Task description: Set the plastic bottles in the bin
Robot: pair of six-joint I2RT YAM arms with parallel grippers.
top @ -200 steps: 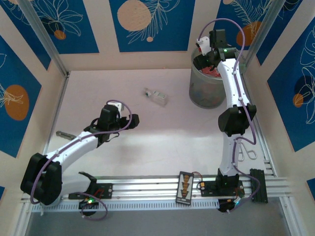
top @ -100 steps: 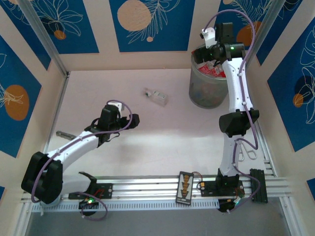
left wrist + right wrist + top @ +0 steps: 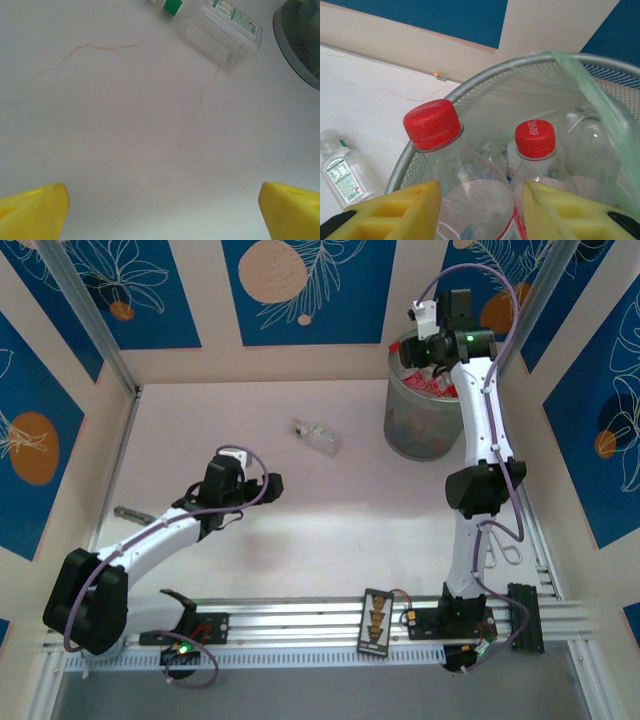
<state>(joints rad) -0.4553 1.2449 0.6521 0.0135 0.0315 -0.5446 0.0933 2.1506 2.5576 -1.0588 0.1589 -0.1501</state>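
Right arm reaches out to the bin (image 3: 420,430) at the far right corner of the worktop (image 3: 330,530). The right gripper (image 3: 481,190) sits above the bin's rim. Its yellow fingers (image 3: 395,210) are partly closed, and the clear body of a red-capped bottle (image 3: 431,124) fills the gap between them from edge to edge, so this reads as a grip on the bottle. The bottle's cap points away from the wrist camera and overlaps the far-left rim.

Inside the bin, a second red-capped bottle (image 3: 535,139) stands just beside the held one. More clear bottles lie behind and under it. From above, red labels show through the bin's mouth.

A green-banded bottle (image 3: 317,435) lies on its side on the worktop, left of the bin and apart from it. Its printed label faces up in the left wrist view.

Left gripper (image 3: 162,205) hangs over bare worktop, near side of that bottle and well apart from it. Its fingers (image 3: 35,212) are spread wide with nothing between them.
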